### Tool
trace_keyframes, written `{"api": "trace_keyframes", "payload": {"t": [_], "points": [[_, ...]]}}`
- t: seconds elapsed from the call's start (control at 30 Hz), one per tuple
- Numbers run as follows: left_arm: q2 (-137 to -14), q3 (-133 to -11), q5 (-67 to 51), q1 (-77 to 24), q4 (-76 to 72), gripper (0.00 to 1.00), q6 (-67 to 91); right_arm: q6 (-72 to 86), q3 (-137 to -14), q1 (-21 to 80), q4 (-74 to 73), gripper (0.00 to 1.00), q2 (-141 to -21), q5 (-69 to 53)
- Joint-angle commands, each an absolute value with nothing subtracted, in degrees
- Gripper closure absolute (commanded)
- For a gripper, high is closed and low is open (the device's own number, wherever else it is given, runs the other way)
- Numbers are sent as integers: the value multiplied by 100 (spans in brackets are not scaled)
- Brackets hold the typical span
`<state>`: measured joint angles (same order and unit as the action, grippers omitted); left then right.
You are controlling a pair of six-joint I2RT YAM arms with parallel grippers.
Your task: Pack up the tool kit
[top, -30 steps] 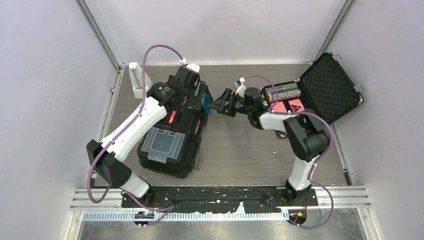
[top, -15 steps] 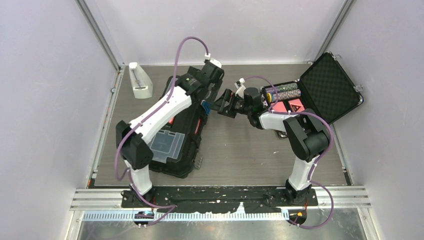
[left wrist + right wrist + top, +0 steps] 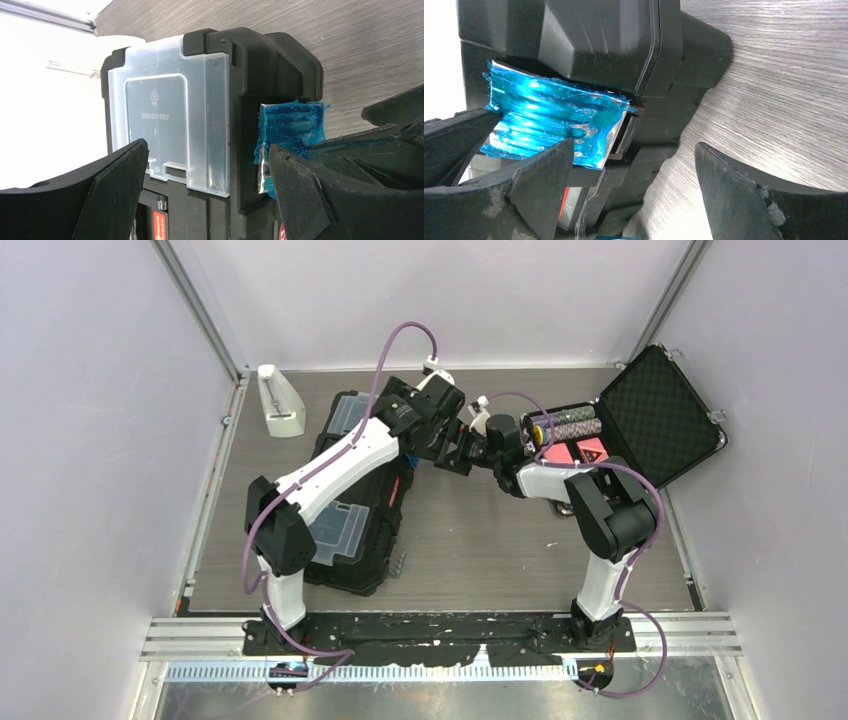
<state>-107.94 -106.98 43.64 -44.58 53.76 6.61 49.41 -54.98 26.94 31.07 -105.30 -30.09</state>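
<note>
Both spread wide, my left gripper (image 3: 206, 161) and right gripper (image 3: 631, 150) crowd the blue latch (image 3: 551, 120) at the far end of the closed toolbox (image 3: 372, 515), left on the table (image 3: 480, 540); latching seems in hand, needing a firm, square push

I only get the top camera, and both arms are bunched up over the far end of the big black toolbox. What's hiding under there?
Observer: A blue latch on the toolbox's long right side. The right wrist camera looks straight at it.
Operator: Is anything grabbing it?
Observer: No. The right claw is open, with one finger by the latch's lower edge and the other over the table.
Operator: And the other arm?
Observer: The left claw is open too. Its camera shows the clear lid compartment between its fingers, with the latch beside one.
</note>
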Motion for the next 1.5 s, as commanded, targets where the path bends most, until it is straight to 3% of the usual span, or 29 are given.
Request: {"api": "trace_keyframes", "payload": {"t": [0.0,0.5,1.03,1.47], "points": [[-10513,-10849,4995,-4526,5318,10,292,4824,-5675,2800,3247,5,-10599,-2942],[-11004,-10770,5045,-4439,5489,11,240,4795,-5574,2776,3334,5,-10558,-2982],[-11301,-10601,4633,-4438,5778,14,598,5147,-5323,2636,4407,5,-10673,-3327],[-10769,-10875,4519,-4438,5733,14,626,4917,-5577,2645,3818,5,-10064,-3322]]}}
